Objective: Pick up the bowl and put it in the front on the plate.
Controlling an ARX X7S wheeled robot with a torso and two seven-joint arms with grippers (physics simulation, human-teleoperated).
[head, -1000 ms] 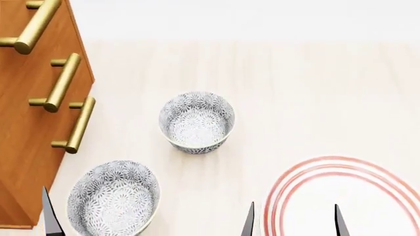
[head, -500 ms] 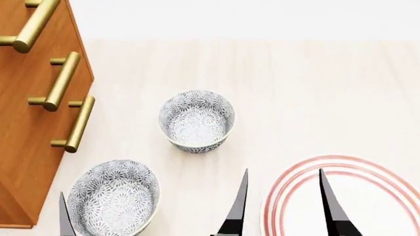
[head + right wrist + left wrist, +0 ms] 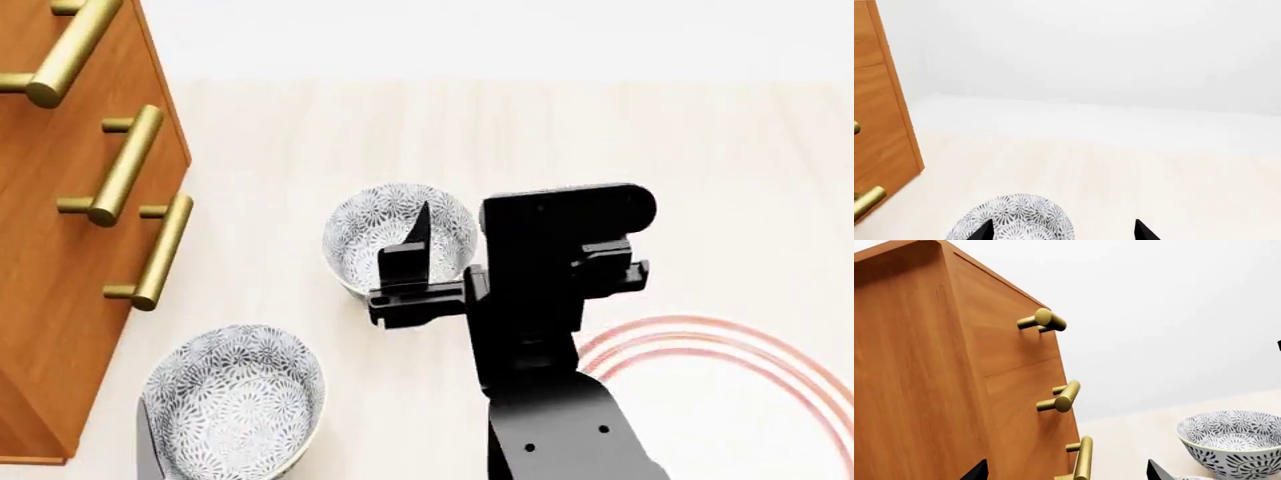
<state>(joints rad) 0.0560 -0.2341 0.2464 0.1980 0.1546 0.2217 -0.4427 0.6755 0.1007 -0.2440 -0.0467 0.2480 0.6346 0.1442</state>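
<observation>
Two patterned grey-blue bowls stand on the pale table in the head view. The farther bowl (image 3: 387,250) sits mid-table and a nearer one (image 3: 234,400) sits front left. The red-ringed white plate (image 3: 674,332) lies front right, partly covered by my right arm. My right gripper (image 3: 1062,231) is open, with one fingertip (image 3: 420,215) over the farther bowl (image 3: 1014,220) and the other hidden behind the wrist. My left gripper (image 3: 1064,472) is open beside the cabinet, nothing held; its fingertip (image 3: 144,440) shows next to the nearer bowl.
A wooden cabinet (image 3: 60,250) with brass handles (image 3: 127,165) stands along the left edge, close to the nearer bowl. The left wrist view shows its handles (image 3: 1064,397) and a patterned bowl (image 3: 1234,440) beyond. A white wall backs the table.
My right arm has swung up and forward from the bottom edge, past the plate, so its open fingers now reach the farther bowl. The left fingertip shifted slightly right.
</observation>
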